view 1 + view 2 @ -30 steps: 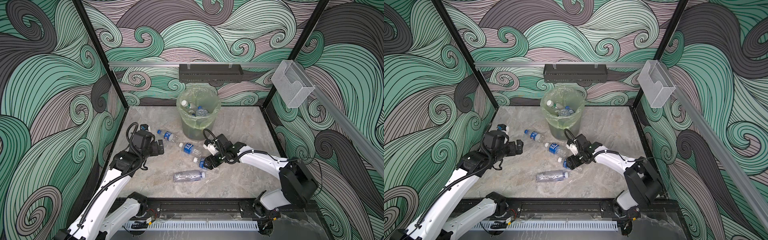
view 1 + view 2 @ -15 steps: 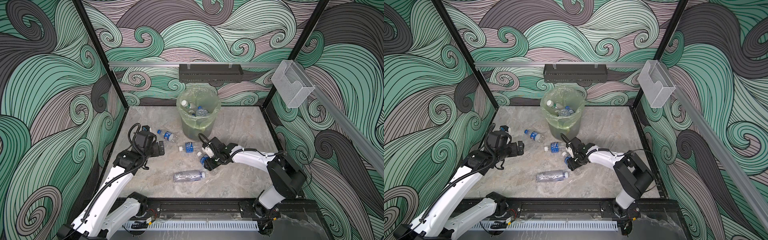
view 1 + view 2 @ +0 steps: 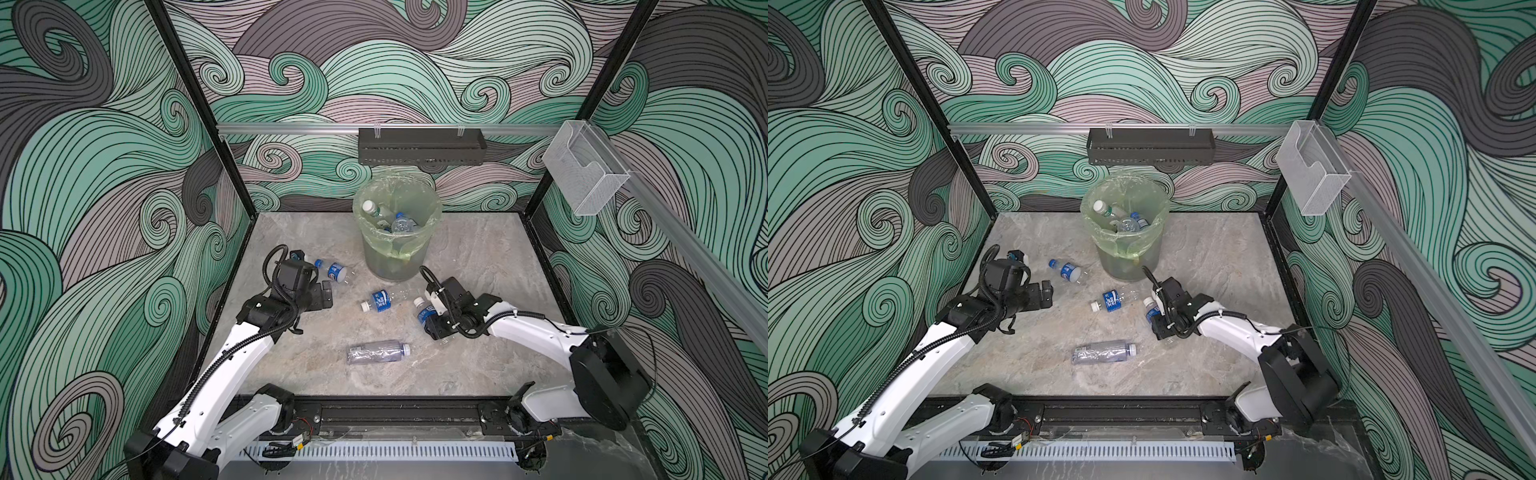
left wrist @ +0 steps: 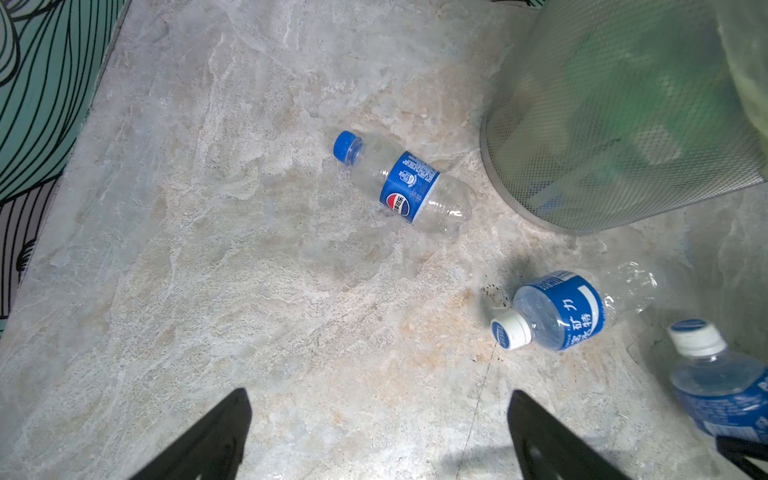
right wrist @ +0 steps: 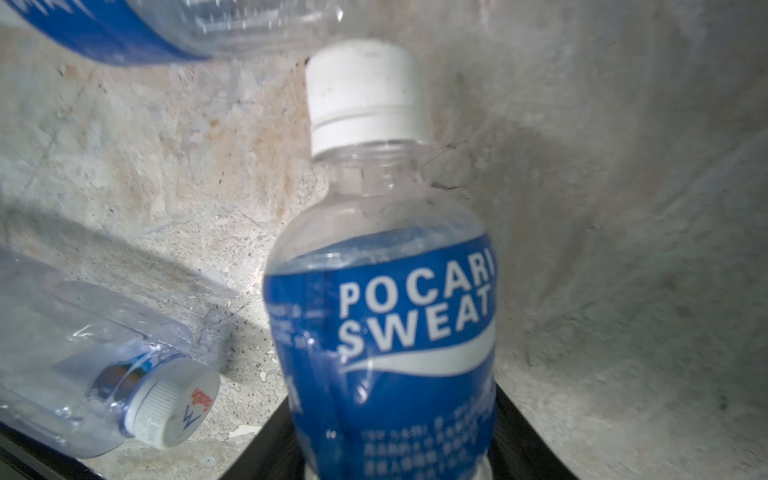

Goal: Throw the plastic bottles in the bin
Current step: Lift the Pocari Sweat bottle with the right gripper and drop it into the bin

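My right gripper point(image 3: 434, 322) point(image 5: 395, 432) is shut on a clear plastic bottle point(image 3: 423, 311) point(image 5: 382, 311) with a blue Pocari Sweat label and white cap, held near the table right of centre. My left gripper point(image 3: 326, 295) point(image 4: 380, 399) is open over bare table, holding nothing. Three more bottles lie loose. A blue-capped Pepsi bottle point(image 3: 334, 270) point(image 4: 409, 187) is left of the bin. A blue-labelled, white-capped bottle point(image 3: 380, 300) point(image 4: 557, 311) lies mid-table. A larger clear bottle point(image 3: 376, 352) point(image 5: 104, 365) is nearer the front. The bin point(image 3: 395, 249) point(image 3: 1125, 253), lined with yellow-green plastic, holds several bottles.
A black perforated tray point(image 3: 422, 146) hangs on the back wall. A silver-grey mesh box point(image 3: 586, 170) sits on the right rail. Patterned walls close in the marble table point(image 3: 478, 249) on three sides, and a black rail point(image 3: 395, 411) runs along the front.
My right gripper closed on the white-capped Pocari bottle and shifted a little to the right with it. The left gripper edged right, staying open. The middle blue-labelled bottle turned slightly.
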You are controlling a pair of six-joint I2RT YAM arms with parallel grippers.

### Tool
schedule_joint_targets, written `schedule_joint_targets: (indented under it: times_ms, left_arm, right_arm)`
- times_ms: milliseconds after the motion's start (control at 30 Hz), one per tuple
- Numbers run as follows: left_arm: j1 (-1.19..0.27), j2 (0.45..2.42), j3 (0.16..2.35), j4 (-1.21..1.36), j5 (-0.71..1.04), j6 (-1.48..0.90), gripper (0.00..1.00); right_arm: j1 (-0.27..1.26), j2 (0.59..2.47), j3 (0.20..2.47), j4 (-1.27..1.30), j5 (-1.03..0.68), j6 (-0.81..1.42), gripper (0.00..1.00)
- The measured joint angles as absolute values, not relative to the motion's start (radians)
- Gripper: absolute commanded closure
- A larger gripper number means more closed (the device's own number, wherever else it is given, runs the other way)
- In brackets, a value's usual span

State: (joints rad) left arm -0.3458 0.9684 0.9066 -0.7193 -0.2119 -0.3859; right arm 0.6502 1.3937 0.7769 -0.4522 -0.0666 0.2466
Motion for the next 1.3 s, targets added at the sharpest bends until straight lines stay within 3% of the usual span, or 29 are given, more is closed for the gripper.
schedule_joint_targets:
  times_ms: [400, 600, 767, 800, 900, 933, 1067, 1200, 1300]
  left_arm:
    - [-0.335, 0.973, 0.873, -0.71, -0.208, -0.385, 0.01]
    - [-0.334, 0.974, 0.873, -0.71, -0.207, -0.385, 0.01]
    - [-0.333, 0.976, 0.873, -0.71, -0.194, -0.381, 0.01]
    - [-0.333, 0.974, 0.873, -0.71, -0.192, -0.38, 0.01]
    - [-0.333, 0.957, 0.874, -0.711, -0.185, -0.377, 0.01]
    - [-0.333, 0.95, 0.875, -0.713, -0.179, -0.376, 0.01]
    - [-0.333, 0.921, 0.881, -0.728, -0.138, -0.361, 0.01]
    - [-0.329, 0.906, 0.899, -0.74, -0.098, -0.331, 0.01]
    - [-0.329, 0.907, 0.905, -0.739, -0.076, -0.315, 0.01]
  right_arm:
    - [0.512, 1.21, 0.843, -0.493, -0.113, 0.252, 0.62]
    - [0.512, 1.209, 1.088, -0.585, -0.158, 0.193, 0.61]
    - [0.512, 1.308, 1.426, -0.617, -0.196, 0.145, 0.6]
    - [0.512, 1.348, 1.503, -0.616, -0.198, 0.136, 0.55]
    - [0.506, 1.545, 1.814, -0.598, -0.188, 0.114, 0.14]
    - [0.503, 1.616, 1.914, -0.587, -0.182, 0.105, 0.08]
    - [0.483, 1.847, 2.196, -0.611, -0.15, 0.054, 0.01]
    - [0.474, 1.843, 2.138, -0.653, -0.126, 0.021, 0.01]
    - [0.475, 1.731, 1.983, -0.653, -0.112, 0.004, 0.01]
